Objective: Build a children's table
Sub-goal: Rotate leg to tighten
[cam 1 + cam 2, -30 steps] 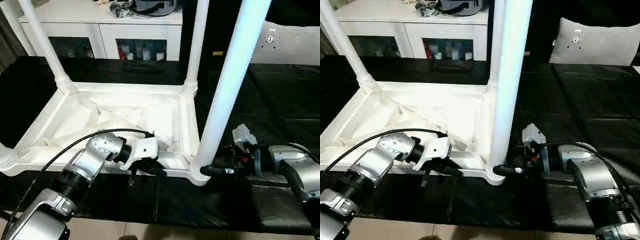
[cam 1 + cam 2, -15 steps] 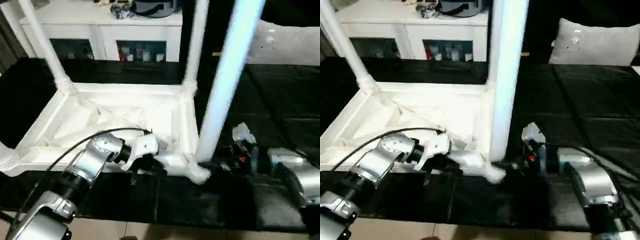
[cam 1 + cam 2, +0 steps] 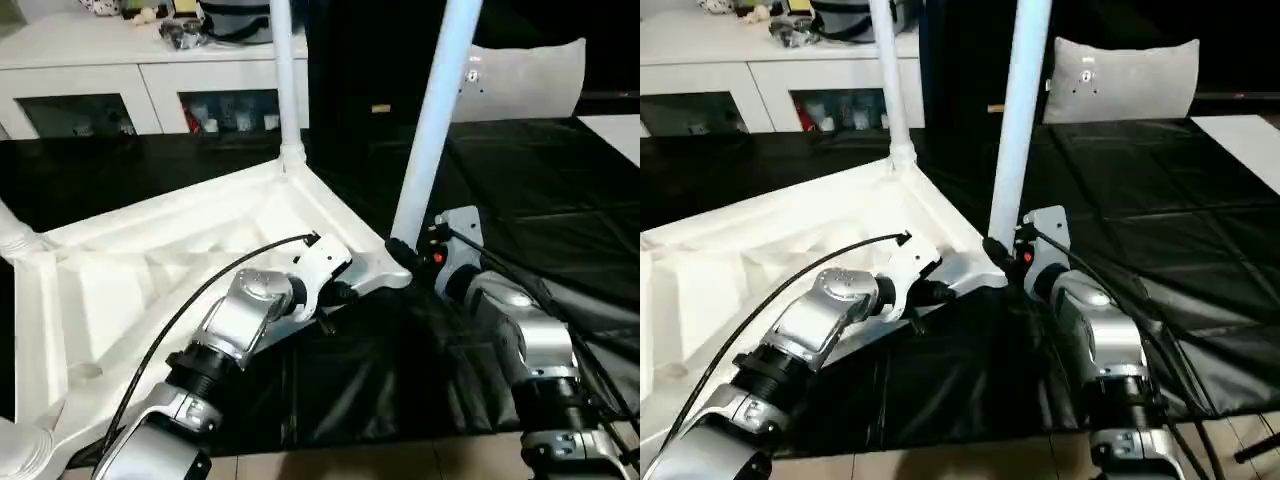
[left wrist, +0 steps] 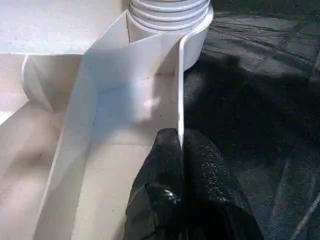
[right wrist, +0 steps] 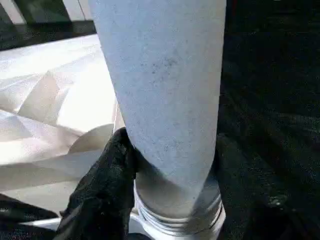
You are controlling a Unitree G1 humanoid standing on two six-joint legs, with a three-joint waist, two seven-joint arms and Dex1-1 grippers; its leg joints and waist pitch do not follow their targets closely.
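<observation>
Right claw (image 5: 165, 165) clasps upright leg (image 3: 432, 120).

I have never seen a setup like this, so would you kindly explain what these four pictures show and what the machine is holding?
A humanoid robot is assembling a white children's table, lying upside down on a black-covered worktable. Two pictures come from the head cameras, looking down over its silver arms; the other two come from wrist cameras. The left gripper pinches the tabletop's thin rim wall. The right gripper clasps the nearest leg just above its corner socket. Another leg stands at the far corner; a white cabinet is behind.
</observation>
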